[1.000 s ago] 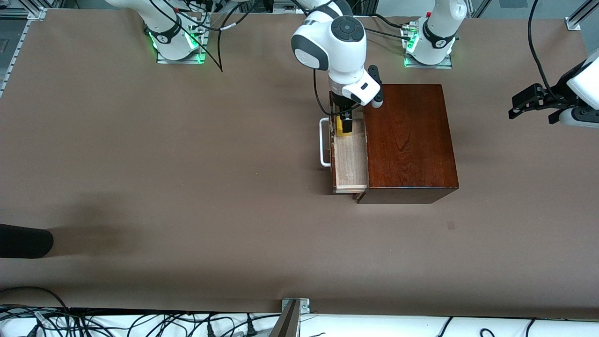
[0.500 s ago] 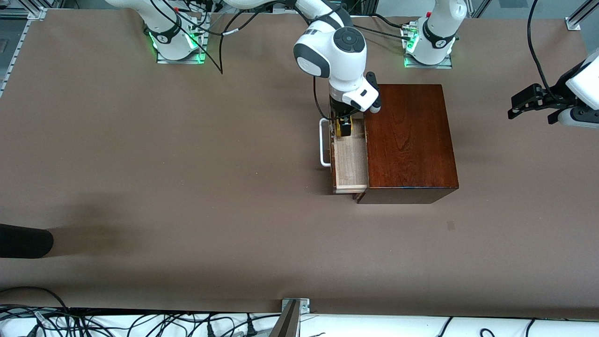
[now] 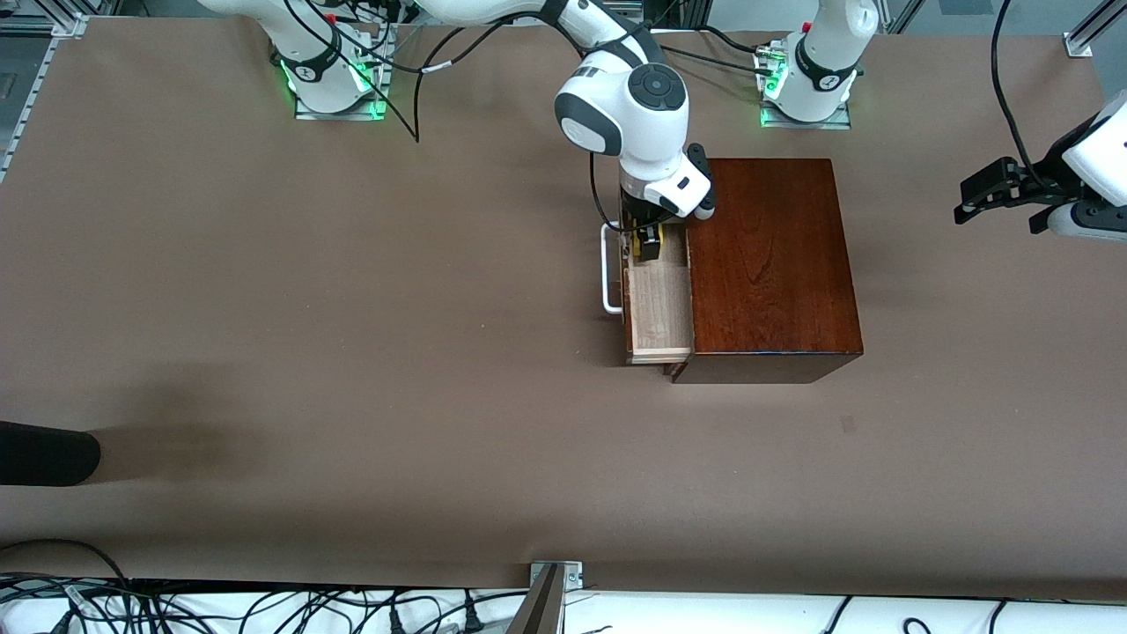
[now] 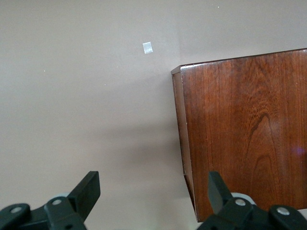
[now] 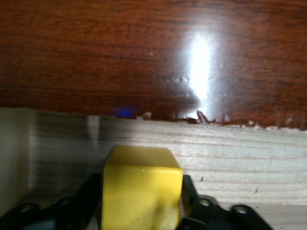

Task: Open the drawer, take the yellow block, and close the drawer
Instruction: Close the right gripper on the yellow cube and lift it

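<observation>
The reddish-brown wooden box (image 3: 770, 264) sits mid-table, and its drawer (image 3: 656, 308) is pulled out toward the right arm's end, showing the pale wood floor and the white loop handle (image 3: 607, 269). My right gripper (image 3: 647, 243) reaches down into the drawer's end farthest from the front camera. Its fingers are closing around both sides of the yellow block (image 5: 141, 191), which rests on the drawer floor (image 5: 240, 163); in the front view only a sliver of the yellow block (image 3: 636, 250) shows. My left gripper (image 3: 977, 198) waits open in the air over the left arm's end of the table, its fingers (image 4: 88, 189) wide apart.
The left wrist view shows the box's top (image 4: 244, 129) and a small pale mark on the table (image 4: 147, 47). A dark rounded object (image 3: 44, 453) juts in at the table edge at the right arm's end. Cables run along the front edge.
My right gripper has sunk lower into the drawer and its fingers are closing around the yellow block. The left arm has not moved.
</observation>
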